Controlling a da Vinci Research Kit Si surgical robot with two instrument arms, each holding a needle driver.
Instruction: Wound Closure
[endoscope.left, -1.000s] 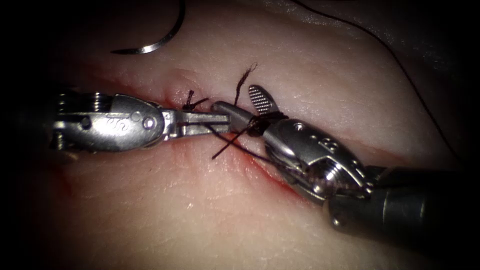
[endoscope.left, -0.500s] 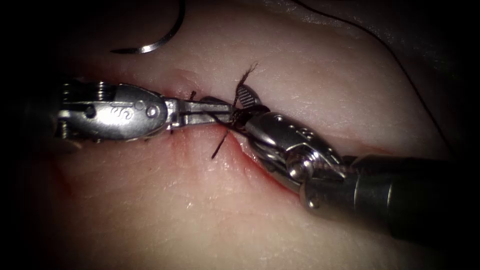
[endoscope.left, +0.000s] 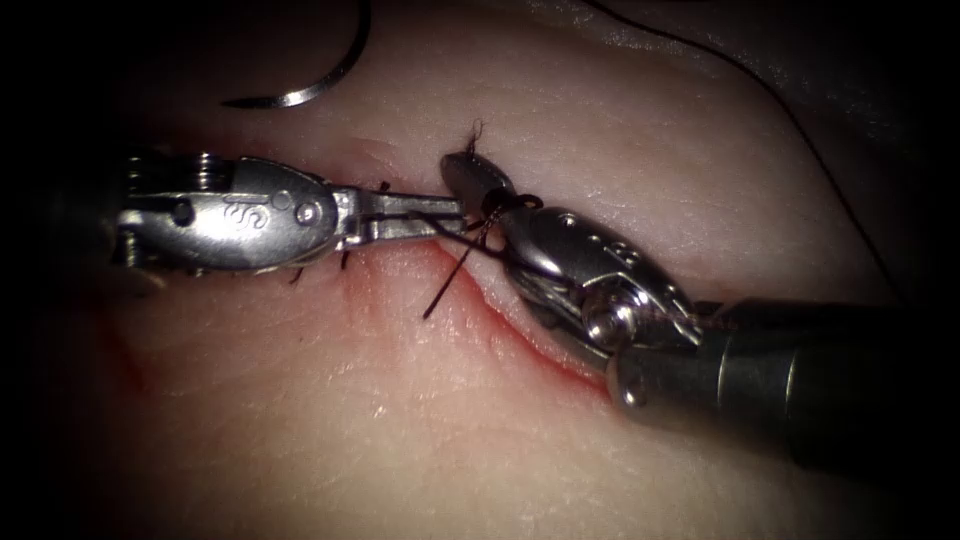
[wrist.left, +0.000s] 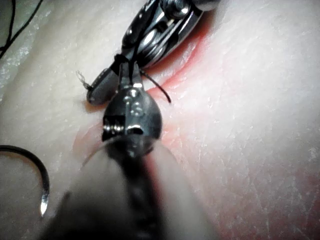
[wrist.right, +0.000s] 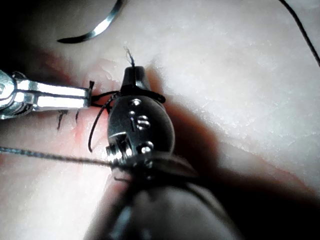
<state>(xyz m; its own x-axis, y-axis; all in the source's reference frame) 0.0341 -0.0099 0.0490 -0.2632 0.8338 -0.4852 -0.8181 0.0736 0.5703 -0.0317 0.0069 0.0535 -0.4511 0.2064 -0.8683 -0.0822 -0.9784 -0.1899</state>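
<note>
The left tool (endoscope.left: 452, 212) lies along the cut (endoscope.left: 535, 345) with its jaws shut on the dark thread (endoscope.left: 440, 295) beside the stitch. The right tool (endoscope.left: 462, 168) comes in from the right; its jaws are shut on the frayed short end of thread (endoscope.left: 473, 130), and loops of thread (endoscope.left: 512, 204) wrap around its jaws. The curved needle (endoscope.left: 300, 93) lies free on the tissue (endoscope.left: 400, 430) at the far left, held by neither tool and not in the tissue. In the right wrist view, the right tool (wrist.right: 133, 74) pinches the frayed end (wrist.right: 129, 54) next to the left tool (wrist.right: 89, 95).
A long strand of thread (endoscope.left: 800, 125) runs over the tissue at the right. Red fluid (endoscope.left: 375, 285) tints the edges of the cut. An earlier stitch's short ends (endoscope.left: 345, 260) stick out beside the left tool. In the left wrist view the needle (wrist.left: 44, 187) lies to the left of the left tool (wrist.left: 127, 75).
The right tool slid left and up along the cut, and its open jaws closed on the frayed thread end. The left tool kept its hold and barely moved.
</note>
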